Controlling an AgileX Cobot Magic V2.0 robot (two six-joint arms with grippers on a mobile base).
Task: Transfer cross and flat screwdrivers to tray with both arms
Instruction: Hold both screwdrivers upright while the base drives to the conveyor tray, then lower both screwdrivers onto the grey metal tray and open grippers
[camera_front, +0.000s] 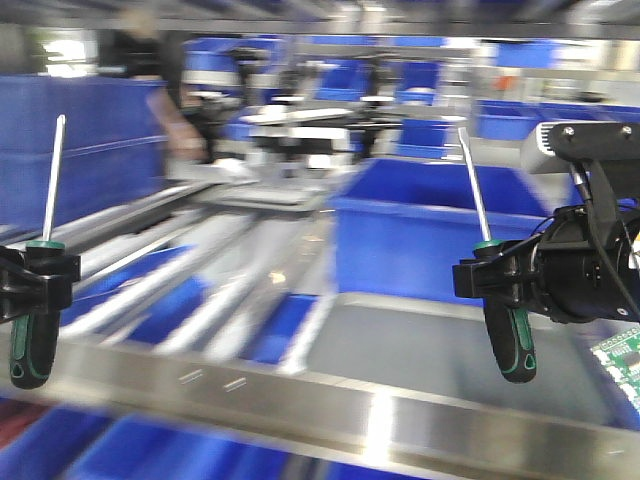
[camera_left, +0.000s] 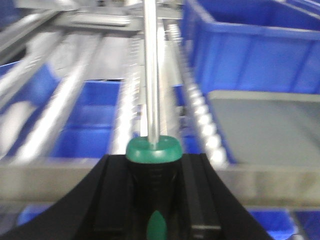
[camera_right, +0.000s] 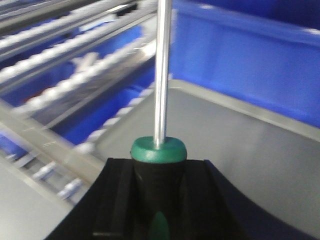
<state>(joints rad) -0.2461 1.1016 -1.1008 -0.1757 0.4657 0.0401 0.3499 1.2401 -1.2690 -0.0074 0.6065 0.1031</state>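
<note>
Left screwdriver (camera_front: 28, 350) at the left edge and right screwdriver (camera_front: 512, 345) at right stand shaft-up, handles clamped tight in the left gripper (camera_front: 36, 280) and right gripper (camera_front: 496, 278). Bring both low over the grey tray (camera_front: 430, 350), lower centre, before letting go.

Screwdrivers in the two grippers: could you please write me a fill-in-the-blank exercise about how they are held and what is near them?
The left gripper is shut on the left screwdriver at its ____.
The right screwdriver, held by the right gripper, points its shaft ____.
Behind the grey tray stands a bin of ____ colour.
Missing words: handle; up; blue.
</note>
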